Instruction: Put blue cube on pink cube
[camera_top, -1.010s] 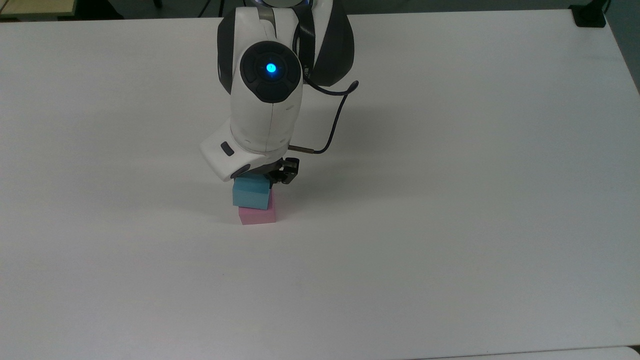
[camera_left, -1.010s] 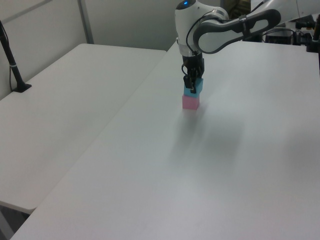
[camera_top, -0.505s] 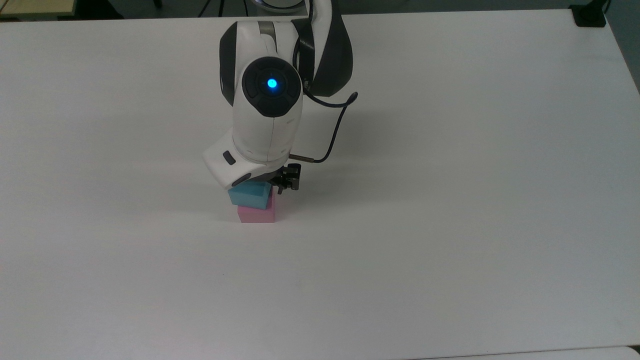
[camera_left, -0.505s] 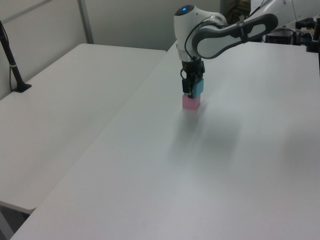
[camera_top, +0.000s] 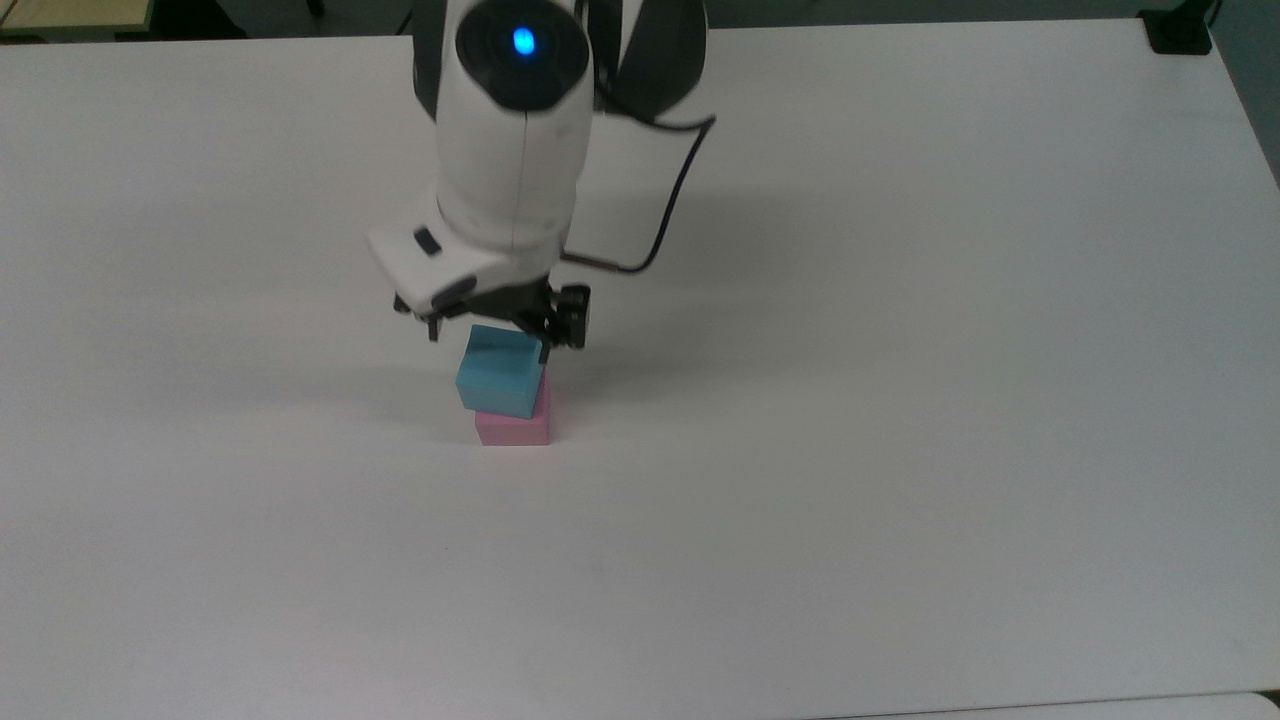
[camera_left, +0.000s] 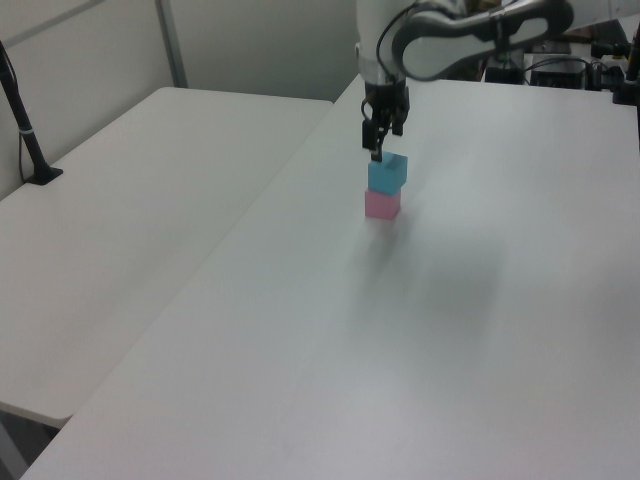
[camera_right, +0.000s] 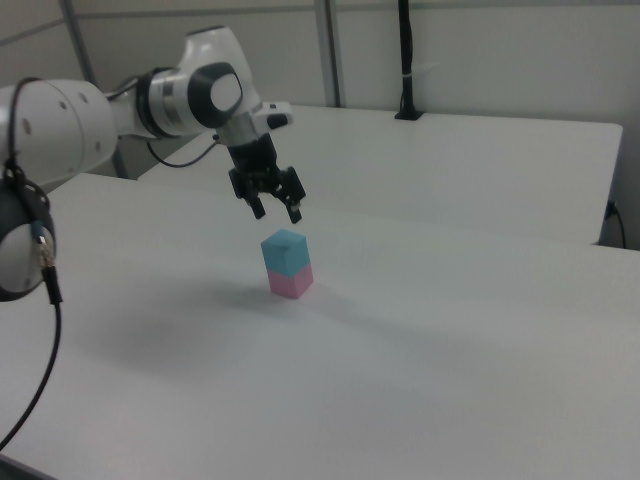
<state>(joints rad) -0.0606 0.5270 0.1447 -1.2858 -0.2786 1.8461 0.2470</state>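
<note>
On the white table the matte light-blue cube rests on the matte pink cube, gripper spread empty above; any bump could topple it.

blue cube atop pink cube; tool above.

Setting: robotics lab or test room.
Plain white tables pushed side by side, grey partition walls, a black clamp-mounted pole at a table edge, and a white Franka arm with trailing cable.
</note>
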